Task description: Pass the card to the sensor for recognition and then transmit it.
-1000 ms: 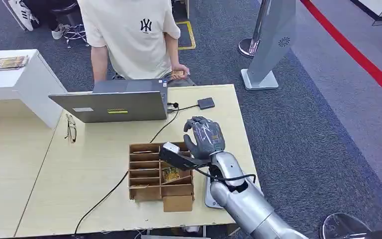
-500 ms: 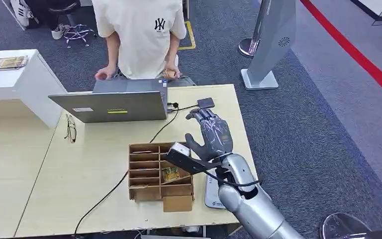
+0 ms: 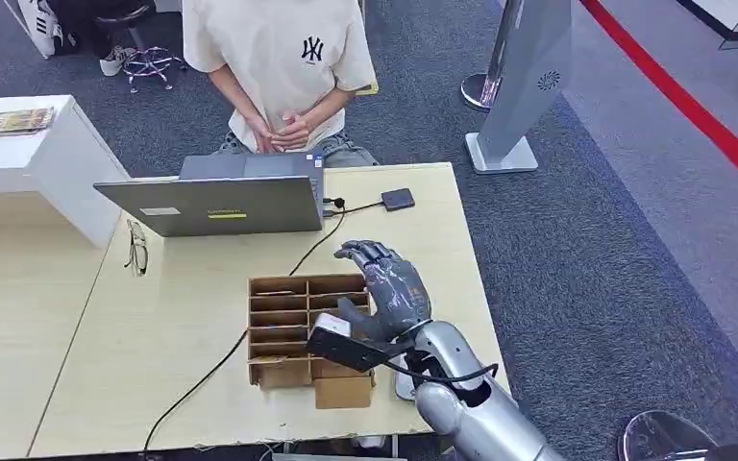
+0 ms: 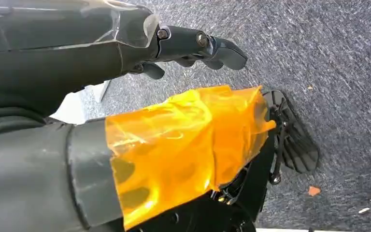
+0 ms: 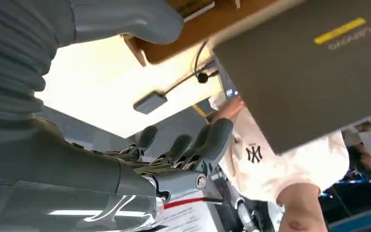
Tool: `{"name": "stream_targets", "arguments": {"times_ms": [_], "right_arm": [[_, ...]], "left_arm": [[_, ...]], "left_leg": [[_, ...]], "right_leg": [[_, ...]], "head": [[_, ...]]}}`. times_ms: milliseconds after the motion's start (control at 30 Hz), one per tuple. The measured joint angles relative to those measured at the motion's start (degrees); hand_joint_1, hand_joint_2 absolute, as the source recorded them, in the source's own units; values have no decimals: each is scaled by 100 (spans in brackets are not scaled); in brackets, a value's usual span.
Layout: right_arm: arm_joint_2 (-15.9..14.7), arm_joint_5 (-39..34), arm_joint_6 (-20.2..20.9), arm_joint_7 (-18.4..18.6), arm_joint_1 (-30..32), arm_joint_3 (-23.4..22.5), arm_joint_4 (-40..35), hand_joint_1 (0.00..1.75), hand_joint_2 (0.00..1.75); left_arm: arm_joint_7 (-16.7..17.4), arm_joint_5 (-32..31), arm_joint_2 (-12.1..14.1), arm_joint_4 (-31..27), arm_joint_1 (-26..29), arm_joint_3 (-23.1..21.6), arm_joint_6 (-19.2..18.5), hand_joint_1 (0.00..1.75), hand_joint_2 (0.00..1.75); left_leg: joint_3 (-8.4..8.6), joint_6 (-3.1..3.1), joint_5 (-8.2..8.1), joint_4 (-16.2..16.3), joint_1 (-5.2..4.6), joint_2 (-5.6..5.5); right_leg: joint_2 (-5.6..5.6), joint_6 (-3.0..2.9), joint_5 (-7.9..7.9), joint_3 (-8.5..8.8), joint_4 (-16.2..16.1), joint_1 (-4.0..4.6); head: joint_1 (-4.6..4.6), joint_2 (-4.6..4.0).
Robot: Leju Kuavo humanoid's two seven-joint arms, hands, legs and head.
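Right hand (image 3: 389, 288) over the right side of the desk (image 3: 154, 365), palm down above the right-hand edge of the cardboard organiser (image 3: 293, 327). Fingers (image 3: 365, 254) apart and loosely curved, reaching toward the laptop (image 3: 216, 204); nothing held in them. Right wrist view agrees: fingers (image 5: 212, 140) spread, thumb (image 5: 125, 19) apart from them, no card between.

Card: cannot tell for certain. Wrist camera block (image 3: 341, 344) sits across the organiser's lower right compartments and hides them.

Sensor (image 3: 398, 199), small dark pad, lies flat near the desk's far right corner, cabled to the laptop. Well apart from the right hand.

Left hand (image 4: 188, 46) hangs over grey carpet (image 4: 328, 58), fingers open, empty. Orange film wrapped round its thumb (image 4: 188, 145).

Person (image 3: 283, 58) in a cream T-shirt sits behind the laptop, hands together at the waist. Glasses (image 3: 136, 246) lie on the desk left of the laptop. Black cable (image 3: 202, 379) runs from the laptop to the near edge.
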Motion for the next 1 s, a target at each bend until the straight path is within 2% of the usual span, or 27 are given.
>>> {"name": "stream_targets", "arguments": {"times_ms": [233, 333, 433, 567, 933, 1000], "right_arm": [[85, 37, 35, 18, -109, 197, 422, 66, 175], [122, 68, 39, 24, -173, 273, 573, 82, 175], [164, 68, 33, 61, -229, 301, 695, 84, 175], [195, 74, -4, 120, -309, 308, 863, 103, 175], [197, 85, -90, 225, -459, 262, 1171, 101, 175], [197, 105, -90, 225, -466, 253, 1204, 108, 175]], "left_arm": [[41, -2, 7, 0, -7, -120, -18, 0, 0], [85, -2, 13, 0, -7, -168, -35, 0, 0], [100, -2, 13, -2, -5, -205, -37, 0, 0], [138, 13, 15, -2, -3, -260, -46, 0, 0], [203, 186, 22, -2, -3, -400, -46, 0, 0], [203, 205, 24, -2, -3, -424, -46, 0, 0]], "left_leg": [[0, 0, 0, 0, 0, -1], [0, 0, 0, 0, 0, -1], [0, 0, 0, 0, 0, -1], [0, 0, 0, 0, 0, -1], [0, 0, 0, 0, 0, -1], [0, 0, 0, 0, 0, -1]], "right_leg": [[-2, 0, 0, 0, 1, 0], [-1, 0, 0, 0, 1, 0], [-1, 0, 0, 0, 2, 0], [-2, 0, 0, 0, 2, 0], [-2, 0, 0, 0, 2, 0], [-1, 0, 0, 0, 2, 0]], "head": [[0, 0], [0, 0], [0, 0], [0, 0], [0, 0], [0, 0]]}}
